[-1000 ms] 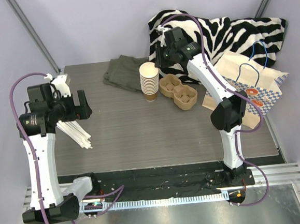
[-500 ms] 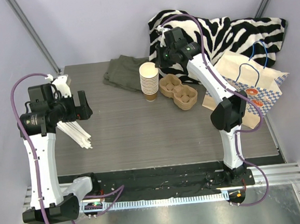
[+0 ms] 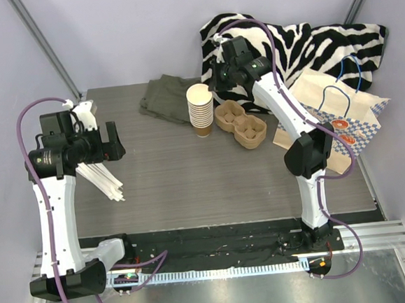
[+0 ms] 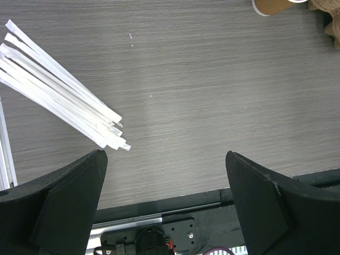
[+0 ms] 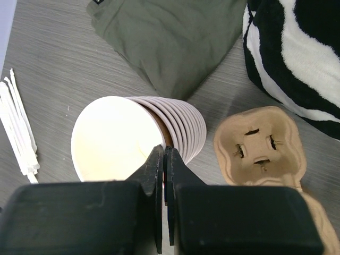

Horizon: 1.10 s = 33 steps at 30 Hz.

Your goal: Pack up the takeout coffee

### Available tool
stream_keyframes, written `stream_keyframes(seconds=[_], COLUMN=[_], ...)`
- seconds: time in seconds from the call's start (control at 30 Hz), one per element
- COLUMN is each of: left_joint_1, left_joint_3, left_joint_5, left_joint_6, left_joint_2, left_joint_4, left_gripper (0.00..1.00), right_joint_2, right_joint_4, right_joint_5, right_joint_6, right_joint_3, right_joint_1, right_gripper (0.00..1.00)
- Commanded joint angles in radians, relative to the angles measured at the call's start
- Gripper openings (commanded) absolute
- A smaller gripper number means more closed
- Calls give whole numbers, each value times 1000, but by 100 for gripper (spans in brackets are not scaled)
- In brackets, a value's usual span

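Note:
The takeout coffee is out of view. A tall stack of cream-and-brown paper cups point(image 3: 200, 109) stands at the back middle of the table. My right gripper point(image 3: 214, 79) reaches over it from the right. In the right wrist view the gripper point(image 5: 163, 151) is shut, pinching the wall of the top cup point(image 5: 114, 138) at its rim, one finger inside and one outside. My left gripper point(image 3: 111, 143) hangs above the left side of the table, far from the cups. It stands wide open point(image 4: 164, 154) with nothing between its fingers.
White wrapped straws point(image 3: 99, 177) point(image 4: 58, 106) lie fanned at the left. A brown pulp cup carrier point(image 3: 241, 124) point(image 5: 260, 143) sits right of the stack. An olive cloth point(image 3: 167, 98), a zebra-print cloth point(image 3: 285, 40) and a checked paper bag point(image 3: 340, 123) lie behind and to the right.
The right gripper's jaws have closed onto the top cup's rim. Neither arm has visibly shifted otherwise.

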State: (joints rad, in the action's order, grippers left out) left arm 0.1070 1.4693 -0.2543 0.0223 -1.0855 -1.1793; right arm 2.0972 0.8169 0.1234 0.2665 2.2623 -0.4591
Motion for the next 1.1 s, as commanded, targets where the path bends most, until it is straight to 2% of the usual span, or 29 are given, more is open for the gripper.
stream_keyframes(seconds=[0.0, 0.77, 1.07], left_joint_1=[7, 7, 7], left_joint_3=[36, 16, -26], left_joint_5=[-11, -17, -51], left_joint_6=[11, 54, 110], left_joint_2=[-2, -8, 24], left_joint_4=[26, 43, 50], left_gripper=[100, 100, 100], right_joint_2=[-57, -161, -295], right_joint_4=[-38, -51, -84], right_joint_5=[28, 153, 219], right_joint_6=[36, 79, 39], right_joint_3=[65, 111, 103], right_joint_1=[-4, 63, 66], right_gripper=[1, 1, 1])
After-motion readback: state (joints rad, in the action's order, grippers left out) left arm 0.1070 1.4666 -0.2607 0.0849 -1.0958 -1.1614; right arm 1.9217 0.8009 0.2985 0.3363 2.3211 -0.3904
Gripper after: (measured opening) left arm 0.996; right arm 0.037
